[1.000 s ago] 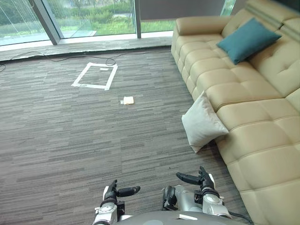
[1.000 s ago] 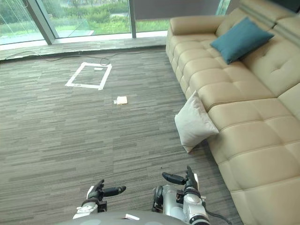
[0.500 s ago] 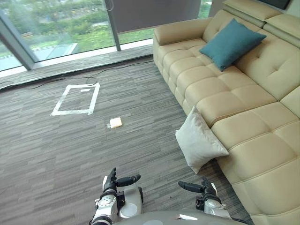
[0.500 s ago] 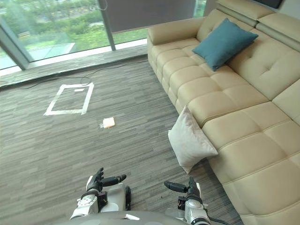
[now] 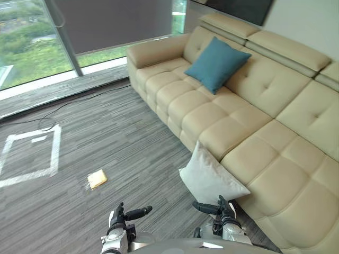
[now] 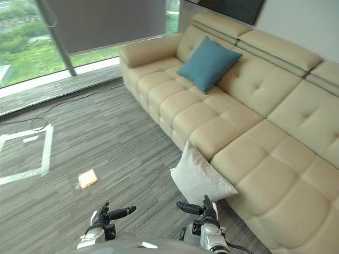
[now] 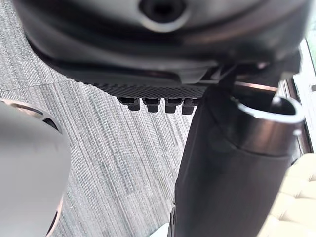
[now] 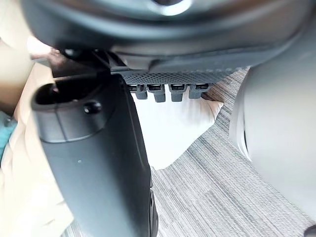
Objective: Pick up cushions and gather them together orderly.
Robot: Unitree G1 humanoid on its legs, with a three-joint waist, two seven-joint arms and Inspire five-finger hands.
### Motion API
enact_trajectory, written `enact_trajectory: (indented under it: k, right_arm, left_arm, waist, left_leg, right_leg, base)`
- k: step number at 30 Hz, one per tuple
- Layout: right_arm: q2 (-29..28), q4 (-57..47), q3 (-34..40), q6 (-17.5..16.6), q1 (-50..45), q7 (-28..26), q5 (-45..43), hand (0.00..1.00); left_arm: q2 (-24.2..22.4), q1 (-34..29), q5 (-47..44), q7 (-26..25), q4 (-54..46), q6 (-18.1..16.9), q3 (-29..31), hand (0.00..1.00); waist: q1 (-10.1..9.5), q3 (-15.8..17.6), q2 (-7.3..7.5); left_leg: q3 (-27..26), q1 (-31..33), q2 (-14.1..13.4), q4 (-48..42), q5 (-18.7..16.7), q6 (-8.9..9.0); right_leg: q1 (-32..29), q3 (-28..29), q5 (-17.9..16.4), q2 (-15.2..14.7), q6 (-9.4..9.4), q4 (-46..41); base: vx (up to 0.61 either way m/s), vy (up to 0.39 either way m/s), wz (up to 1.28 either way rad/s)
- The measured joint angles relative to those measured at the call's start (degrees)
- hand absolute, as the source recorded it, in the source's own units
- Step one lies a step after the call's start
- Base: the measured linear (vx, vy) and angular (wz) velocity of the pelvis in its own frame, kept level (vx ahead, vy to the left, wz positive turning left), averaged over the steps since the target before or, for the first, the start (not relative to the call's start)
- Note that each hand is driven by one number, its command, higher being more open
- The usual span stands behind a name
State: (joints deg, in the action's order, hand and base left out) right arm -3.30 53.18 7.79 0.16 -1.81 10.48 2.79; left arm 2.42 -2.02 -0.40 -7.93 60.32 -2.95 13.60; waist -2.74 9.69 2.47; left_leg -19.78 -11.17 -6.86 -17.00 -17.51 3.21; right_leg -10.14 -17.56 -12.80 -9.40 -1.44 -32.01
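Softly creased, square white cushion (image 5: pixel 211 177) leans against tufted tan sofa (image 5: pixel 254 132).

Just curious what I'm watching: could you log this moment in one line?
white cushion: floor, leaning on sofa | teal cushion: on sofa | left hand: open, empty | right hand: open, empty

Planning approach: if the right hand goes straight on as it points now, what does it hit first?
Probably the off-white square fabric cushion leaning on the beige leather sofa, though depth is unclear.
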Motion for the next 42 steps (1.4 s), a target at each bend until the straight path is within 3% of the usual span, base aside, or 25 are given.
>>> enact_trajectory:
  k: [2, 3, 4, 5, 6, 8, 11, 14, 15, 16, 17, 20, 23, 26, 27, 29, 32, 38, 41, 42]
  right_arm:
    - [1.49, -0.04, 1.13, 0.18, 0.03, 0.06, -0.03, 1.0]
    - [1.53, -0.04, 1.3, 0.21, 0.03, 0.06, -0.03, 1.0]
    - [1.91, -0.06, 2.87, 0.71, 0.18, 0.15, -0.08, 1.0]
    - [2.2, 0.04, 2.8, 0.87, 0.16, 0.19, -0.07, 1.0]
    - [2.76, 0.64, 2.47, 1.09, -0.05, 0.19, -0.06, 1.0]
    - [3.03, 1.69, 2.21, 1.09, 0.0, 0.23, -0.09, 1.0]
    - [2.9, 1.71, 2.2, 1.1, 0.05, 0.23, -0.18, 1.0]
    - [2.99, 1.73, 2.27, 1.12, 0.12, 0.83, -0.58, 1.0]
    - [3.04, 1.75, 2.22, 1.15, 0.0, 1.0, -0.58, 1.0]
    - [3.22, 1.74, 2.04, 1.16, -0.08, 1.02, -0.58, 1.0]
    - [3.68, 1.89, 1.45, 1.23, -0.27, 1.03, -0.58, 1.0]
    - [2.66, 2.88, -0.25, 1.37, -0.58, 0.73, -0.55, 1.0]
    - [1.64, 2.87, -0.51, 1.32, -0.62, 0.6, -0.54, 1.0]
    - [1.63, 2.81, -0.5, 1.27, -0.56, 0.2, -0.53, 1.0]
    - [1.62, 2.79, -0.51, 1.24, -0.52, 0.07, -0.52, 1.0]
    - [1.59, 2.82, -1.04, 1.19, -0.02, 0.1, -0.51, 1.0]
    - [1.68, 2.78, -1.17, 1.08, 0.14, 0.13, -0.45, 1.0]
    - [3.0, 2.79, -0.87, 1.02, -0.05, 0.19, -0.34, 1.0]
    - [3.14, 2.8, 0.12, 0.9, -0.25, 0.37, -0.51, 1.0]
    - [3.15, 2.77, 0.11, 0.87, -0.3, 0.45, -0.52, 1.0]
  left_arm:
    - [-1.8, 0.1, 1.19, 1.15, 0.66, 0.01, -1.1, 1.0]
    - [-1.81, 0.12, 1.22, 1.2, 0.63, 0.01, -1.14, 1.0]
    - [-1.96, 0.43, 1.78, 1.85, 0.4, 0.03, -0.96, 1.0]
    - [-1.96, 0.45, 1.77, 1.95, 0.2, 0.06, -0.78, 1.0]
    - [-2.26, 0.22, 1.81, 2.0, -0.87, -0.06, 0.1, 1.0]
    - [-2.81, -0.77, 2.12, 1.99, -2.86, -0.22, 0.93, 1.0]
    - [-2.89, -1.18, 2.11, 2.1, -3.93, -0.35, 1.1, 1.0]
    - [-2.67, -0.87, 2.04, 2.01, -3.93, -0.48, 1.24, 1.0]
    - [-2.59, -0.87, 2.0, 2.02, -3.89, -0.8, 1.24, 1.0]
    - [-2.66, -0.88, 1.97, 1.93, -3.77, -0.88, 1.22, 1.0]
    - [-2.88, -0.92, 1.13, 1.72, -3.33, -0.96, 1.25, 1.0]
    - [-1.36, -0.9, 0.36, 1.52, -2.58, -0.94, 1.39, 1.0]
    - [-0.67, -0.71, 0.39, 1.57, -1.37, -0.74, 1.35, 1.0]
    - [-0.62, -0.31, 0.4, 1.58, -0.27, -0.66, 1.29, 1.0]
    - [-0.76, -0.32, 0.4, 1.58, -0.09, -0.65, 1.26, 1.0]
    - [-1.1, -0.34, 0.38, 1.62, 0.05, -0.52, 1.01, 1.0]
    - [-1.08, -0.37, 0.4, 1.77, 0.21, -0.35, -0.8, 1.0]
    - [-1.71, -0.28, 0.69, 2.13, 0.24, -0.26, -2.05, 1.0]
    - [-1.83, -0.11, 1.03, 2.31, -0.14, -0.27, -2.06, 1.0]
    - [-1.78, -0.08, 1.03, 2.28, -0.58, -0.28, -2.04, 1.0]
  waist:
    - [0.41, -1.03, -3.19]
    - [0.42, -0.99, -3.27]
    - [0.45, -0.47, -3.77]
    - [0.43, -0.31, -3.75]
    - [0.23, 0.01, -3.53]
    - [0.03, 0.02, -3.46]
    - [-0.13, 0.08, -3.24]
    - [-0.17, 0.35, -2.73]
    - [-0.18, 0.44, -2.57]
    - [-0.17, 0.36, -2.7]
    - [-0.31, 0.01, -3.34]
    - [-0.56, -1.34, -1.33]
    - [-0.59, -1.94, -0.49]
    - [-0.65, -2.02, -0.39]
    - [-0.65, -1.96, -0.78]
    - [-1.1, -2.09, -1.32]
    - [-1.03, -2.14, -1.85]
    - [-0.43, -2.11, -3.13]
    - [-0.37, -1.31, -3.07]
    - [-0.46, -1.01, -3.01]
  left_leg:
    - [0.21, 0.29, -2.73, -1.71, 0.85, 1.23]
    - [0.22, 0.41, -2.87, -2.02, 0.88, 1.28]
    - [2.21, 3.61, -4.91, -11.01, 1.86, 2.2]
    - [3.88, 5.45, -5.67, -15.92, 3.01, 2.11]
    - [7.06, 9.7, -7.13, -26.75, 3.61, 2.41]
    - [8.03, 12.42, -7.22, -31.37, 1.97, 2.45]
    - [8.47, 15.05, -6.03, -26.09, -0.18, 1.75]
    - [15.55, 17.92, -1.59, -16.98, -1.13, 1.14]
    - [19.24, 18.76, 0.36, -12.94, -0.84, 1.03]
    - [21.71, 19.03, 1.31, -9.49, 0.45, 1.02]
    - [22.4, 18.28, 1.48, -8.09, 5.79, 1.51]
    - [16.05, 16.69, 2.12, -8.52, 3.49, -0.28]
    - [10.53, 14.1, 2.63, -6.83, 2.26, -1.45]
    - [6.74, 11.17, 2.9, -4.64, 2.11, -1.71]
    - [5.15, 9.81, 2.7, -3.47, 2.12, -1.72]
    - [1.33, 6.35, 1.77, -0.59, 2.14, -1.69]
    - [0.19, 3.95, 1.38, 0.97, 2.47, -1.22]
    - [2.74, 4.33, 1.51, 1.87, 4.86, -0.57]
    - [4.3, 5.51, 0.86, -2.52, 4.89, -0.54]
    - [5.12, 7.65, 0.01, -7.6, 4.86, -0.52]
  right_leg:
    - [0.62, 0.19, -0.91, 3.46, -1.07, 2.24]
    - [0.68, 0.18, -0.96, 3.54, -1.11, 2.31]
    - [2.62, 0.07, -1.8, 4.5, -1.63, 3.39]
    - [3.85, 0.11, -1.94, 4.88, -1.76, 4.16]
    - [7.41, 0.62, -2.06, 5.95, -1.97, 6.57]
    - [10.83, 3.2, -2.21, 7.11, -2.25, 8.82]
    - [11.29, 7.2, -2.29, 8.01, -2.21, 9.47]
    - [11.37, 11.51, -2.35, 7.64, -1.63, 9.71]
    - [11.48, 13.48, -2.66, 7.24, -0.47, 9.66]
    - [11.4, 15.03, -3.1, 7.18, 0.55, 9.23]
    - [11.17, 17.04, -3.81, 7.63, 1.93, 8.53]
    - [11.16, 23.01, -3.56, 6.49, 3.66, 10.41]
    - [11.1, 27.37, -2.89, 5.28, 4.82, 11.72]
    - [10.4, 28.18, -2.55, 4.75, 5.36, 10.64]
    - [9.61, 26.55, -2.38, 4.52, 5.67, 9.35]
    - [7.78, 15.9, -2.12, 2.75, 6.11, 5.28]
    - [7.12, 7.11, -2.1, 1.23, 6.07, 2.55]
    - [9.47, 5.31, -2.56, 1.65, 5.25, 6.66]
    - [12.4, 4.29, -2.71, 2.0, 4.93, 9.39]
    - [13.13, 4.45, -2.64, 2.33, 4.81, 10.14]
  base:
    - [0.4, -0.214, -0.37]
    - [0.39, -0.245, -0.12]
    - [0.22, -0.17, -0.03]
    - [0.3, -0.204, -0.14]
    - [0.24, -0.126, -0.32]
    - [0.2, -0.029, -0.56]
    - [0.14, 0.095, -0.83]
    - [0.14, 0.148, -0.76]
    - [0.13, 0.179, -0.72]
    - [0.19, 0.321, -0.89]
    - [0.19, 0.353, -0.79]
    - [0.16, 0.284, -0.9]
    - [0.15, 0.219, -0.83]
    - [0.09, 0.09, -0.7]
    - [0.11, 0.039, -0.82]
    - [0.11, -0.01, -0.86]
    - [0.08, -0.067, -0.36]
    - [0.09, -0.112, 0.1]
    - [-0.02, -0.087, 0.2]
    - [-0.04, -0.069, -0.05]
